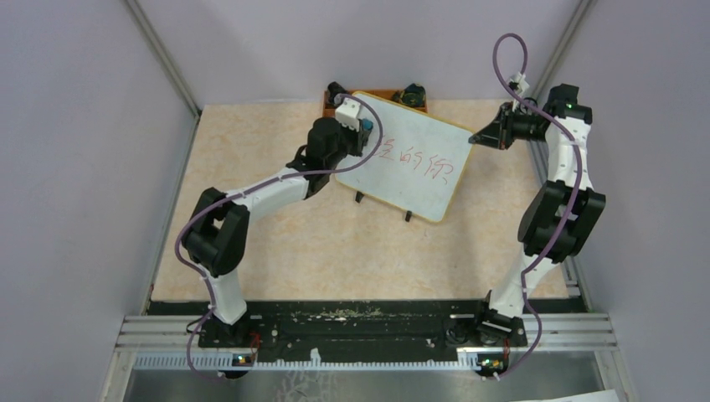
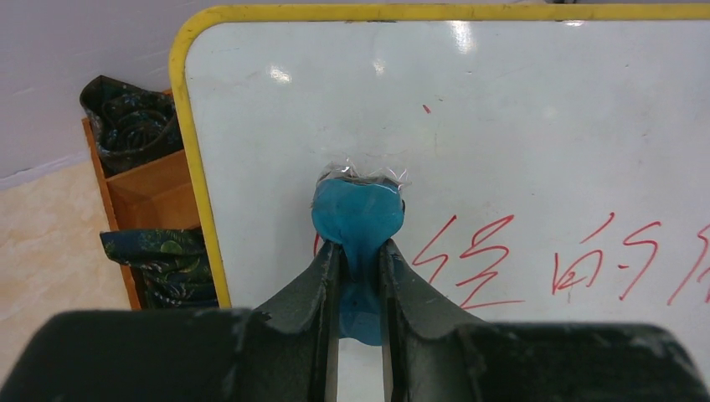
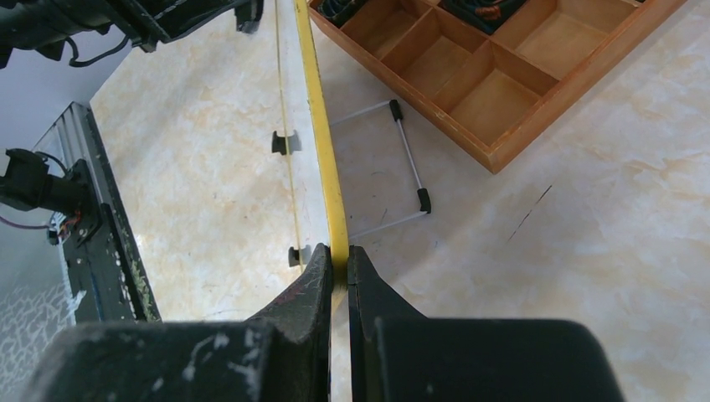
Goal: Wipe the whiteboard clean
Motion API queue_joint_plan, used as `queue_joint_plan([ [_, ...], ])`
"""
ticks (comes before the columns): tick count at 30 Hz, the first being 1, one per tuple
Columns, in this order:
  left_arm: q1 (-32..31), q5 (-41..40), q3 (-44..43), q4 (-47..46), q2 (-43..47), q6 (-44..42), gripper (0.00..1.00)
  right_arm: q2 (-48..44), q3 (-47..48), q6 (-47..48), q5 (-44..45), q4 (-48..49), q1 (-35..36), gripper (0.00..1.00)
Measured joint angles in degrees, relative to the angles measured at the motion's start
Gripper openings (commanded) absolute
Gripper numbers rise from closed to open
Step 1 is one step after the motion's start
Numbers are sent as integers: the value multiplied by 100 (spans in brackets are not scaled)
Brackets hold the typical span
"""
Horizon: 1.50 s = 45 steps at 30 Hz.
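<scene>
Two arms meet at the whiteboard [image 1: 409,163], which sits in the upper middle of the top view, turned at an angle on the pale marbled table [image 1: 335,251]. Its upper left corner overlaps the orange-brown tray [image 1: 332,103] at the back edge. The board has a thin yellow frame, and a row of red characters [image 1: 416,159] runs across its white face.

From the left of the frame, the left gripper [image 2: 358,251] reaches over the board's left portion. Its jaws are nearly closed, pinching a blue eraser pad [image 2: 357,213] that sticks out past the fingertips. A bit of crinkled clear film shows at the pad's far end. In the left wrist view the pad sits over part of the first red character and looks to be against the white surface, though contact cannot be confirmed.

At the upper right of the top view, the right gripper [image 3: 337,260] is clamped tight on the board's yellow edge. The right wrist view shows the board edge-on, with a finger pressed on each face. A thin wire stand [image 3: 408,167] with black ends lies on the table behind the board. Beyond it sits the tray with its divided compartments, and dark patterned items [image 2: 134,117] fill some of them.
</scene>
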<state>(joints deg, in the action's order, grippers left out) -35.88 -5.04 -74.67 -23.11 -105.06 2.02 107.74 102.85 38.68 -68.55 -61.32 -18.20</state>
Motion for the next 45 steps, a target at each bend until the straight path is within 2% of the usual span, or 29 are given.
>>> queue_joint_plan([
  [13, 63, -463, -90, -636, -376, -511, 0, 0, 2, 308, -7, -251, -4, 0],
  [23, 55, -83, -138, -874, -595, -52, 0, 0, 33, 535, -42, -544, -11, 0],
  [36, -483, 24, -422, -874, -734, 83, 0, 0, 33, 658, -37, -704, -46, 0],
  [41, -310, 22, -426, -833, -734, 50, 0, 0, 33, 675, -48, -710, -44, 0],
  [45, 127, 50, -426, -813, -734, 72, 0, 0, 33, 673, -46, -737, -39, 0],
])
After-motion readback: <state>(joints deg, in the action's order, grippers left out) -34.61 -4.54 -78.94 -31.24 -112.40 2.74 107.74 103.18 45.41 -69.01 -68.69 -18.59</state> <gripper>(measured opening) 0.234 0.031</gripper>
